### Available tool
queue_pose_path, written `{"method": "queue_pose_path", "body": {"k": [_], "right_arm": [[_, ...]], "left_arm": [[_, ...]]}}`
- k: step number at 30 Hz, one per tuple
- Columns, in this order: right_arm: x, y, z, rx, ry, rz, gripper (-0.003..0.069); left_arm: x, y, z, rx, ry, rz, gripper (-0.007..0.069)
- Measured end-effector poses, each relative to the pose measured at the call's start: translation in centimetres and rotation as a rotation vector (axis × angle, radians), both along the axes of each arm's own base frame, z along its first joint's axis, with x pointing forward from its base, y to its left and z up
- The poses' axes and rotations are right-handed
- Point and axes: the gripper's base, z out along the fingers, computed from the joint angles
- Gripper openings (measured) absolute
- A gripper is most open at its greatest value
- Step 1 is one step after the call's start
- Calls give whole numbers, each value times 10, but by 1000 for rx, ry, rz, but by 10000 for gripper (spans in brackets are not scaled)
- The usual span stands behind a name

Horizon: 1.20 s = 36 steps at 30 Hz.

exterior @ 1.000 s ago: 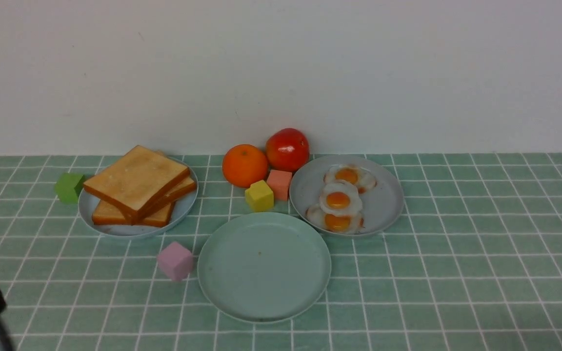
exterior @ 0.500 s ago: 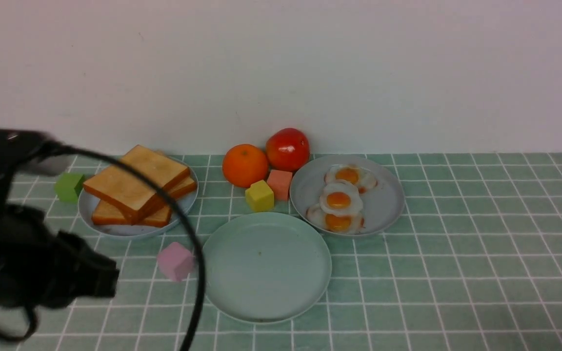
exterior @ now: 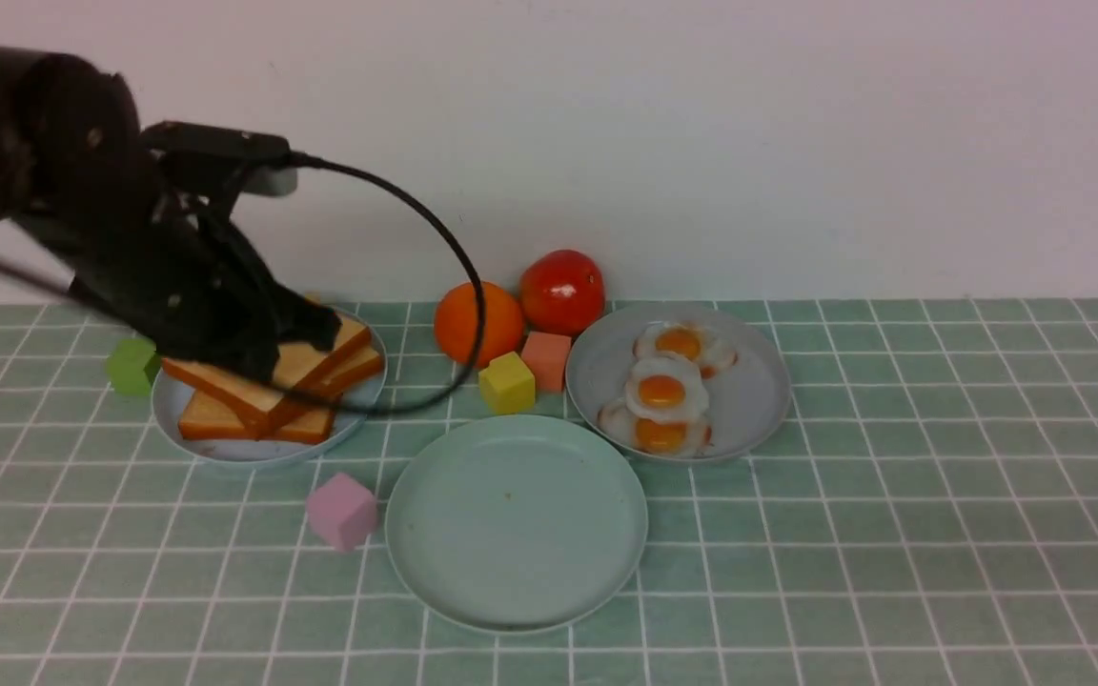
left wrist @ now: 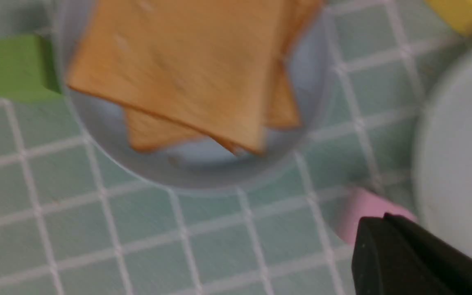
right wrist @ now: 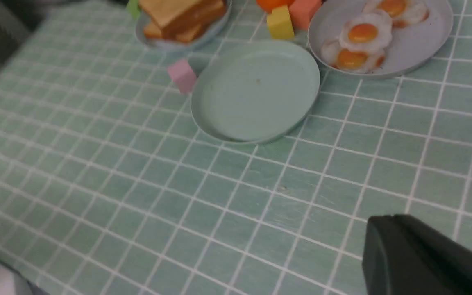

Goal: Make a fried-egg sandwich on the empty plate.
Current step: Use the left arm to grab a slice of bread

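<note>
The surface (exterior: 940,457) (green, with a pale grid) meets a plain, pale wall (exterior: 797,143). The mint-green plate (exterior: 516,524) lies bare near its middle; toast slices (exterior: 296,376) overlap on a light-blue plate (exterior: 263,453). Left claw (left wrist: 387,221): together, empty. Right claw (right wrist: 400,221): together.

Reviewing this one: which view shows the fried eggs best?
The front view: all three fried eggs lie unobstructed on the grey plate, yolks visible. The right wrist view shows them too, but its top edge crops the farthest one; the left wrist view shows none.
</note>
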Motion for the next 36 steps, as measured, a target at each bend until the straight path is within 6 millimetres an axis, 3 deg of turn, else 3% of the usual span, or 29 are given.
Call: {"method": "queue_pose_path", "body": {"k": [6,13,18,29,34,36], "right_arm": [[9,5,18,-70,1,104,6],[12,6,17,-82,5,114,11],[13,6,19,-75,-15,103,13],[11,9,19,-43,-1,122,14],[11,9,19,-41,5,127,16],[10,9,19,-35,7,130,19]], "left_arm": [[51,5,-30,103,2,-22,17],[75,3,-60,176,-37,-115,262],[86,0,-83,202,-40,-166,382],[92,-1,-96,210,-39,-179,388],[90,-1,-85,208,-52,-175,387],[87,0,-71,202,-72,-170,387]]}}
